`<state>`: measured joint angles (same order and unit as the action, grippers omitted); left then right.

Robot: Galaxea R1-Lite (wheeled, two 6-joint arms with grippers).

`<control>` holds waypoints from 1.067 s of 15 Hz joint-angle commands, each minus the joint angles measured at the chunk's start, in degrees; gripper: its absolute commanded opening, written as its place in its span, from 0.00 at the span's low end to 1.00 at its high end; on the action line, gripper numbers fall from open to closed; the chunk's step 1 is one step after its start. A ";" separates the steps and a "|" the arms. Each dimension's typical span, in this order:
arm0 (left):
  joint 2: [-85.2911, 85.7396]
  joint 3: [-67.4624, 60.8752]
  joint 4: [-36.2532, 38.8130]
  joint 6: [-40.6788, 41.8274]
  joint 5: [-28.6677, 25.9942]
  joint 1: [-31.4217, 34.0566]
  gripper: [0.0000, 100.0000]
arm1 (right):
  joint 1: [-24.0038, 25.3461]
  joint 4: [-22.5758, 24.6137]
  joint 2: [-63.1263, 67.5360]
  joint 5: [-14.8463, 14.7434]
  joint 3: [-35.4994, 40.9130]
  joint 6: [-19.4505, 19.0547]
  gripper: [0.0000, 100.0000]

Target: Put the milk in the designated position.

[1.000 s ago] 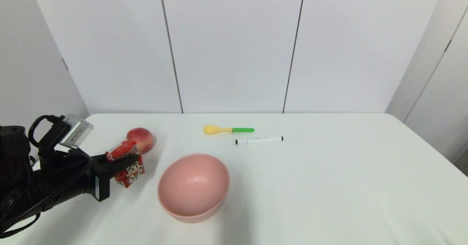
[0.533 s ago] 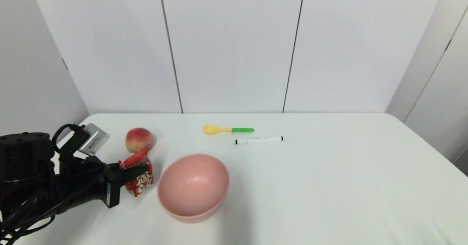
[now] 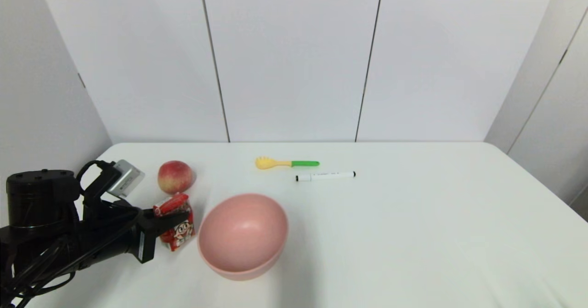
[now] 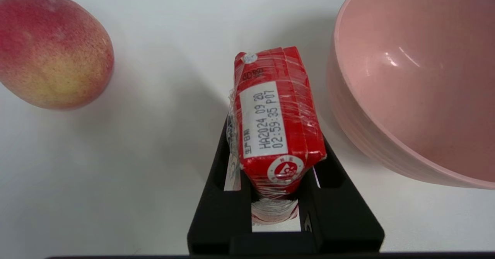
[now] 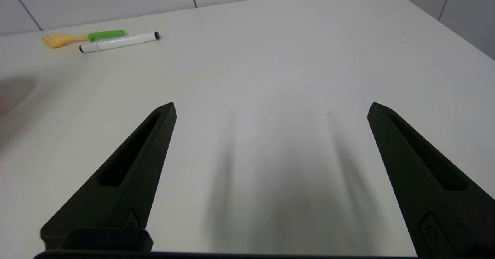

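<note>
While the left gripper pinches the milk between its two black fingers, the carton sits low over the table in the gap between the peach and the pink bowl — bowl just beside it on the robot's right, peach farther back. From the left wrist view the milk stands roughly upright across the gripper's fingers, its date-stamped top facing the camera, fingers clamped on its two broad sides. Whether its base already touches the tabletop I cannot say for sure; it looks tilted and very near the surface.

That is the relation the next move turns on: the carton's long axis runs roughly up and down, with the bowl's wall close on one side, so any sideways shift risks nudging the bowl, whereas lowering and letting go needs only clearance for the fingers to part.

Parked off to the right, the right gripper has its fingers spread wide over bare table, holding nothing — well apart from the milk.
</note>
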<state>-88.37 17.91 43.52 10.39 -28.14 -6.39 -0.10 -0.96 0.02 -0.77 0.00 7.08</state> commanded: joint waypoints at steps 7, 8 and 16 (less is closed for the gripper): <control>-0.49 -1.12 0.69 0.16 -0.16 0.15 1.00 | 0.01 0.00 0.06 -0.02 0.00 0.04 1.00; -0.40 -1.12 0.69 0.16 -0.16 0.15 1.00 | 0.01 0.00 0.06 -0.02 0.00 0.04 1.00; 7.51 -0.77 -1.07 -1.42 0.01 1.64 1.00 | 0.01 0.00 0.06 -0.02 0.00 0.04 1.00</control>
<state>-84.97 16.97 42.89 9.81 -28.00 -5.17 -0.10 -0.96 0.02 -0.79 0.00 7.07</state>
